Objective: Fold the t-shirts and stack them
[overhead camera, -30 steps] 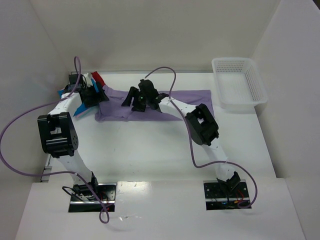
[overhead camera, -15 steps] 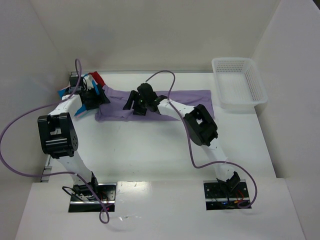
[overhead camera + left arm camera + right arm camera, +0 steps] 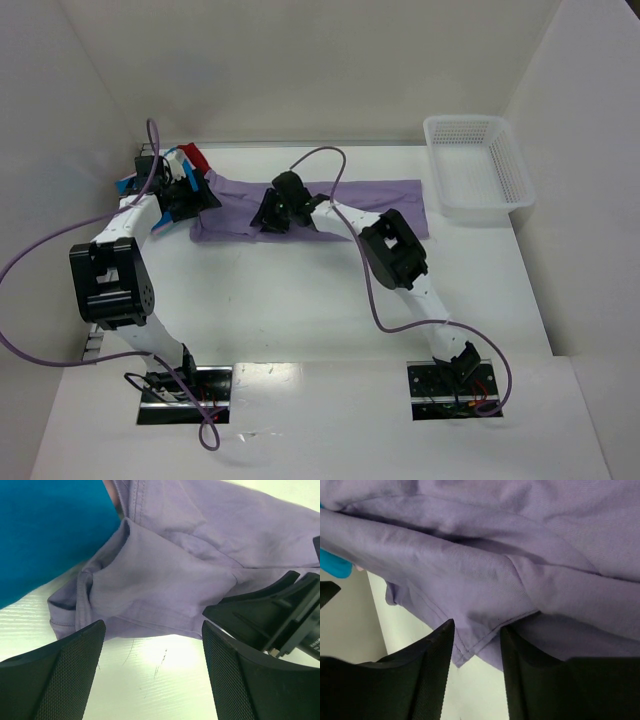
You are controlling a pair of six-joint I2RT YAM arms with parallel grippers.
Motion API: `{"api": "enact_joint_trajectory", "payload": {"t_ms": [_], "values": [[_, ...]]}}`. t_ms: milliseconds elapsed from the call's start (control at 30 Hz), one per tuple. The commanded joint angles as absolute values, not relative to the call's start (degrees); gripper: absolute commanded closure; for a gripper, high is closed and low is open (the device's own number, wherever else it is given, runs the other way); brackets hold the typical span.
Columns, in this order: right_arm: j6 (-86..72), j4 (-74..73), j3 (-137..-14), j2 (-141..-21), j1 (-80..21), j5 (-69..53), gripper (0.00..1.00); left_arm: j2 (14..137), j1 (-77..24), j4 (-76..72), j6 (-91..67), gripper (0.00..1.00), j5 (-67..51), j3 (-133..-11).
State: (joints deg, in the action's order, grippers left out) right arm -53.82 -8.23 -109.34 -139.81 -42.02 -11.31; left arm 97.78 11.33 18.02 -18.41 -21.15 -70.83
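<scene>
Already done: a blue t-shirt (image 3: pixel 45 530) and a red t-shirt (image 3: pixel 193 156) lie folded in a pile at the far left corner of the table (image 3: pixel 300 300).
Left to do: the lavender t-shirt (image 3: pixel 370 205) lies spread in a long band along the far side, its left end touching the pile. As I judge it, it is already folded lengthwise, with more folds yet to be made, and then it goes on the pile.
Stage: early in the work on this last shirt, I judge, with both arms at its left near edge.
Left side: the left gripper (image 3: pixel 152 645) hovers with jaws wide apart and nothing between them, over the bunched sleeve and hem just beside the blue t-shirt.
Right side: the right gripper (image 3: pixel 476 665) has its jaws partway apart, and a hem corner of the lavender cloth hangs between them. No pinch shows.
Nearby: the basket (image 3: pixel 466 121), white mesh, sits just beyond the lavender shirt's right end.
Writing: none can be read on cloth, basket or arms, and no brand or label shows.
</scene>
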Motion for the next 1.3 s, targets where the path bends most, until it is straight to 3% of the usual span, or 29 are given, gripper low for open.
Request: {"api": "enact_joint_trajectory", "payload": {"t_ms": [0,67,100,267,567,1267], "values": [[-54.1,-8.2,-112.4,-141.0,-42.5,-10.6,0.54,95.4,11.7,17.4,-19.0,0.15,-22.2,-70.4],[-54.1,-8.2,-112.9,-141.0,-42.5,-10.6,0.64,95.4,11.7,17.4,-19.0,0.15,-22.2,-70.4],[-54.1,-8.2,-112.9,-141.0,-42.5,-10.1,0.75,95.9,11.7,17.4,-19.0,0.15,-22.2,-70.4],[-54.1,-8.9,-115.9,-141.0,-42.5,-9.6,0.97,95.9,11.7,17.4,-19.0,0.15,-22.9,-70.4],[-53.5,-10.6,-122.2,-141.0,-40.8,-7.2,0.99,94.7,11.7,17.4,-17.9,0.15,-33.0,-68.7],[-52.9,-13.4,-136.2,-151.5,-34.7,-11.1,0.92,100.3,4.5,14.0,-17.9,0.15,-39.0,-68.5]]}}
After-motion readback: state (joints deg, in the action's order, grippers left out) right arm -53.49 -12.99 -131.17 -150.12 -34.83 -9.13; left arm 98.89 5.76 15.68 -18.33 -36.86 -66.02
